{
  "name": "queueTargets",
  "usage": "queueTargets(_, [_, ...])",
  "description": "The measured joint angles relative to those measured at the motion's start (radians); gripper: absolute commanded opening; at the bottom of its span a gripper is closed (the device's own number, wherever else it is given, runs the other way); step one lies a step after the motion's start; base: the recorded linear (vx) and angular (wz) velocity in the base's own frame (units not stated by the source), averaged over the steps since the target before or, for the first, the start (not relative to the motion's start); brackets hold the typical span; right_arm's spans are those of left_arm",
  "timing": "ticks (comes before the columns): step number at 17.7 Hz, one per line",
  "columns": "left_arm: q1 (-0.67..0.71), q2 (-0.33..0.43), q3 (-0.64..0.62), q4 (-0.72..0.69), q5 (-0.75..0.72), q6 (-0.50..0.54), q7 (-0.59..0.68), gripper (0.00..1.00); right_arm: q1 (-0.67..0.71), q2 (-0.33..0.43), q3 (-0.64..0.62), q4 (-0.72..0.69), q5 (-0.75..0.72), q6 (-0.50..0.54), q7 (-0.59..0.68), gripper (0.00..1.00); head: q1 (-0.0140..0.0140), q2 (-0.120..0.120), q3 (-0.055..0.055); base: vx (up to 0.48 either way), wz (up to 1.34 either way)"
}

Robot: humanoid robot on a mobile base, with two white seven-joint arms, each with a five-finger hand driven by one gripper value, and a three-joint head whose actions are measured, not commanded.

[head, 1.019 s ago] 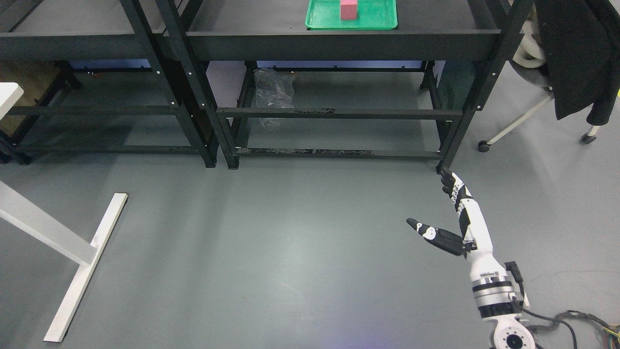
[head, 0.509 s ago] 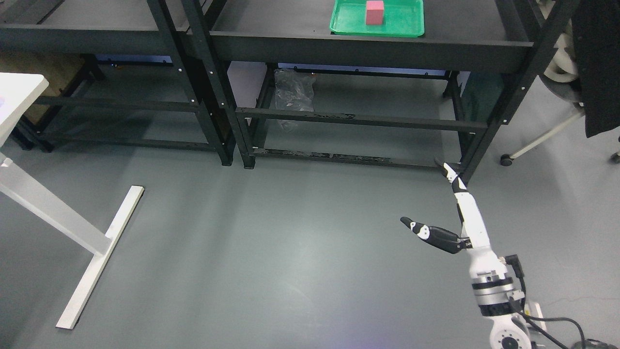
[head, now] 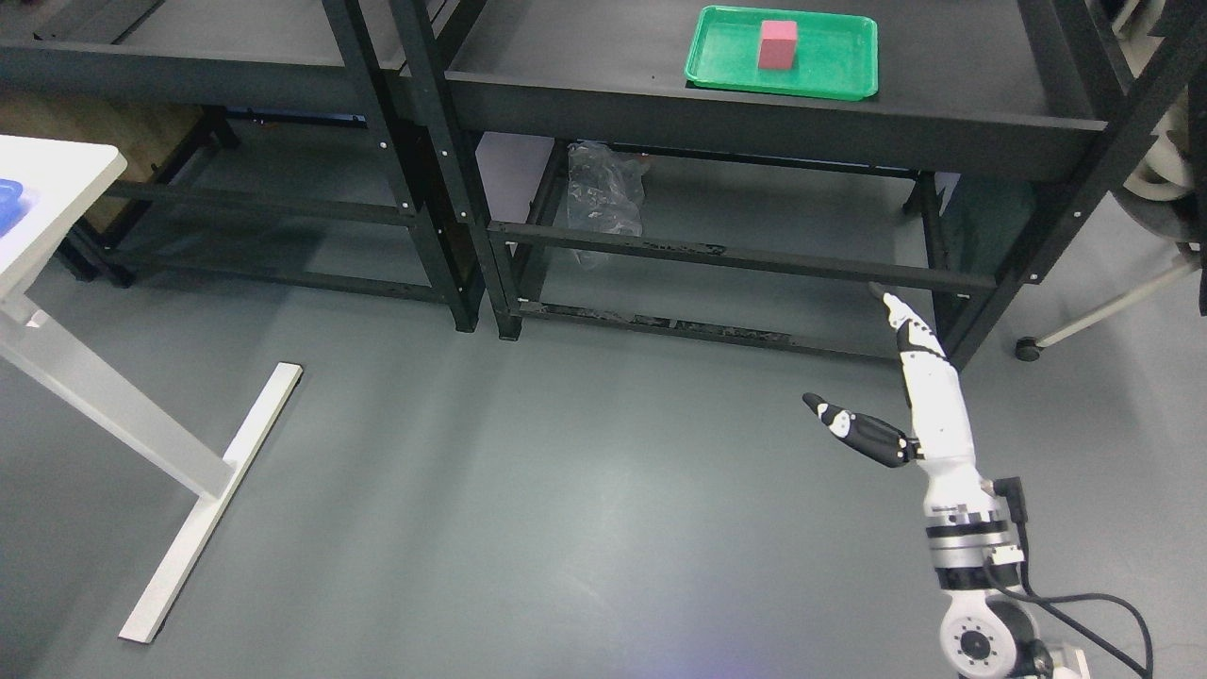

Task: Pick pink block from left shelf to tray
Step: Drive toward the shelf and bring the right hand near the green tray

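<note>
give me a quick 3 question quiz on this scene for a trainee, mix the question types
1. True or false: the pink block sits in the green tray.
2. Multiple choice: the right hand is
A. gripping the block
B. open and holding nothing, low in front of the shelf
C. resting on the white table
3. Fill in: the clear plastic bag lies ______ the shelf that holds the tray.

Key: 1 true; 2 B; 3 under
</note>
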Motion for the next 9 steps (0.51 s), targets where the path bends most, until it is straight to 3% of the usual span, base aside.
queueTargets(9, [0.000, 0.000, 0.000, 0.000, 0.000, 0.000, 0.000, 1.00, -0.014, 0.000, 0.006, 0.000, 0.242, 0.219, -0.197, 0.99, 0.0000, 0.000, 0.000, 0.204, -0.01])
